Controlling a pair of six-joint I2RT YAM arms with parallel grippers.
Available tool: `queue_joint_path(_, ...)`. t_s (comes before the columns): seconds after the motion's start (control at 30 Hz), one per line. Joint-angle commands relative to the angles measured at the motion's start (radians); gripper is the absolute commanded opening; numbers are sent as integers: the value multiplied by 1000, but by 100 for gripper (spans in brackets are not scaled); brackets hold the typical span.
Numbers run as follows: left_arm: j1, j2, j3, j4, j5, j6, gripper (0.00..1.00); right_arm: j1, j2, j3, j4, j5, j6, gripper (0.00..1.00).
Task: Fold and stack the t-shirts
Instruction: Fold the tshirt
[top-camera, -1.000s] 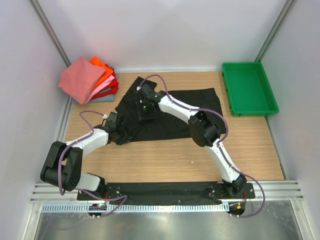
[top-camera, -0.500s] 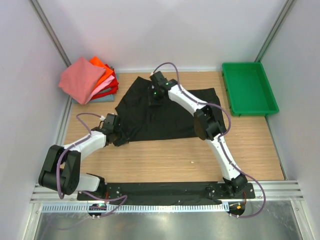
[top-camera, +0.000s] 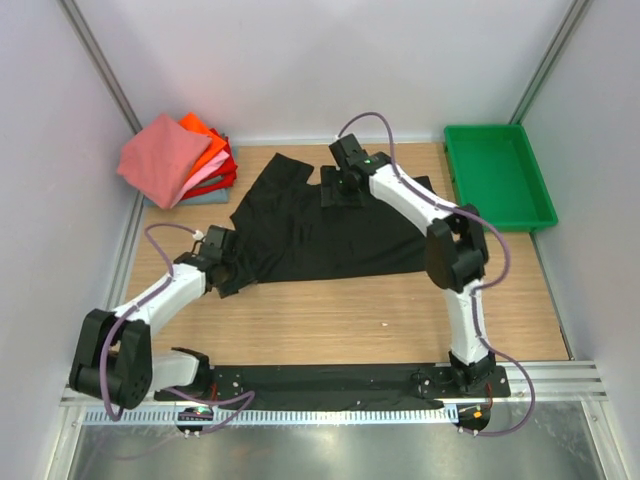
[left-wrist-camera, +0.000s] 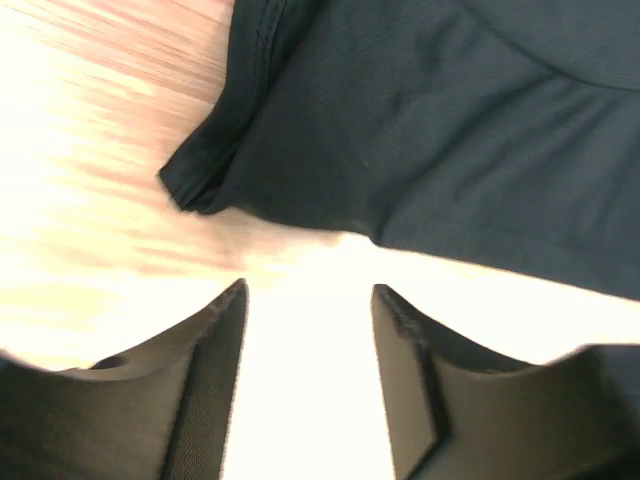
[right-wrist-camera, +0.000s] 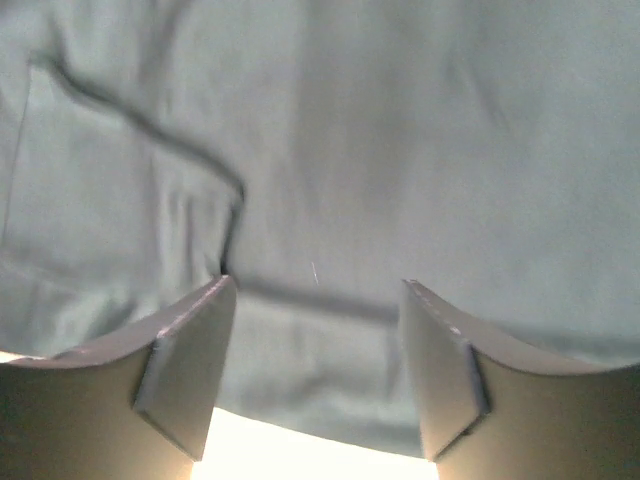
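A plain black t-shirt (top-camera: 330, 230) lies spread across the middle of the wooden table. My left gripper (top-camera: 236, 278) sits low at its near-left corner, jaws open. In the left wrist view the left gripper (left-wrist-camera: 308, 295) has only bare table between its fingers, and the shirt's hemmed corner (left-wrist-camera: 205, 175) lies just ahead. My right gripper (top-camera: 334, 196) hovers over the shirt's far edge. In the right wrist view the right gripper (right-wrist-camera: 318, 290) is open above the cloth (right-wrist-camera: 400, 150) and grips nothing. Folded t-shirts in salmon-pink, orange, red and pale pink (top-camera: 180, 158) are stacked at the far left.
A green plastic tray (top-camera: 497, 178) stands at the far right corner. White walls close in the table on three sides, with metal posts at the back corners. Bare wood (top-camera: 350, 320) shows between the shirt and the arm bases.
The right gripper has travelled right along the shirt's far edge and has opened. The left gripper has opened and let go of the near-left corner.
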Motion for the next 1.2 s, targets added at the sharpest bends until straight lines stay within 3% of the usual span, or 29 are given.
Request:
queue_joint_path(0.0, 6, -94, 94, -123, -74, 32, 57, -20, -266, -166, 67, 94, -12, 73)
queue_joint_path(0.1, 6, -112, 151, -160, -137, 49, 65, -57, -426, -440, 98, 111, 6, 79)
queue_joint_path(0.27, 25, -85, 169, -174, -160, 32, 70, -167, -619, -718, 60, 163, 48, 90)
queue_joint_path(0.43, 114, -56, 73, -64, -76, 9, 69, -486, -842, -1041, 149, 33, 75, 89)
queue_joint_path(0.57, 137, -25, 60, -19, -67, 8, 68, -632, -894, -1128, 180, -59, 63, 86)
queue_joint_path(0.87, 149, 9, 56, 19, -102, 3, 68, -724, -791, -1186, 311, -122, 124, 81)
queue_joint_path(1.17, 169, 3, 25, 52, -123, -20, 69, -731, -696, -1200, 402, -114, 146, 56)
